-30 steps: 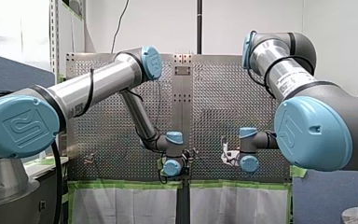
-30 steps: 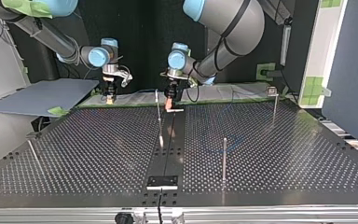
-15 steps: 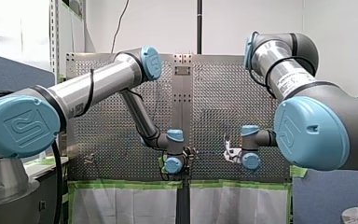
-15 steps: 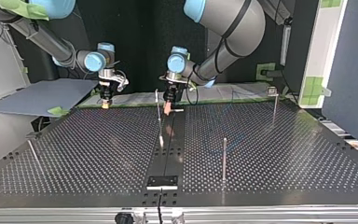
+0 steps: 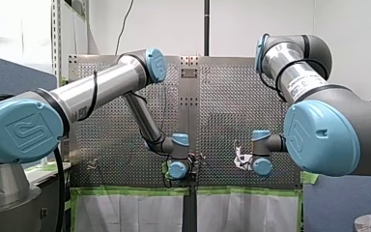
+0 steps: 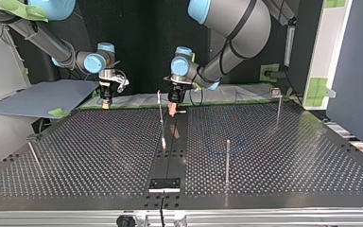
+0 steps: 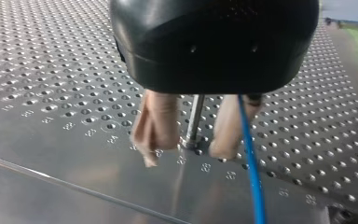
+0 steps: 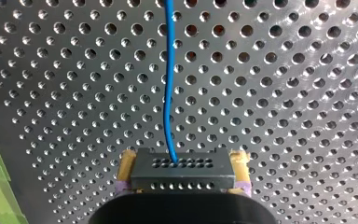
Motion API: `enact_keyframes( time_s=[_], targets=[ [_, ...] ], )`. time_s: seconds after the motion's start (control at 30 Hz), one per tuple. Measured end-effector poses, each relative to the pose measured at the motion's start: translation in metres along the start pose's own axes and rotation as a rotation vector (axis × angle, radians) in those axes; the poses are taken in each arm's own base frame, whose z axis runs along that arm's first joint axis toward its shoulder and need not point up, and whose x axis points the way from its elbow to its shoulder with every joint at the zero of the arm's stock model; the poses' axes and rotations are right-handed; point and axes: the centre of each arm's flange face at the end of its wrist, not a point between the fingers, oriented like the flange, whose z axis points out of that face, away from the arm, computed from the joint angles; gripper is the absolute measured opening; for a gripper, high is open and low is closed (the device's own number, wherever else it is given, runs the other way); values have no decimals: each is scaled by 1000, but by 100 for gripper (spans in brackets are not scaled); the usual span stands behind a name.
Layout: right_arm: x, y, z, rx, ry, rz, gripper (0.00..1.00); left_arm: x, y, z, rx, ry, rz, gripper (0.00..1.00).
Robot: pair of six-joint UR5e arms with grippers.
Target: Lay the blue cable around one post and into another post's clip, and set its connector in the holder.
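Connector (image 8: 181,169) hides most of right pincer (image 8: 182,176).

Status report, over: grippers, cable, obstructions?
Right gripper shut on black connector. Left gripper open, post ahead between fingers. Blue cable runs beside one finger.

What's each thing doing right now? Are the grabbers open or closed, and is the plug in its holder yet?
My left gripper: open, with a post between its fingers.
My right gripper: shut on the connector.
Connector: gripped, not in the holder.
Holder: no connector in it.
Blue cable: joined to the connector, running beside one finger of my left gripper.
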Motion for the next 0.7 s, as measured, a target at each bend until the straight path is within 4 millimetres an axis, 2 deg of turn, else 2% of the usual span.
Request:
enact_keyframes(
  time_s=[0.47,0.7],
  targets=[
    [-2,0,-1,0,-13,10,0,-36,-7,-42,49,125,112,100],
    [-5,0,-3,-1,-33,13,0,-28,4,-72,33,234,192,100]
  ],
)
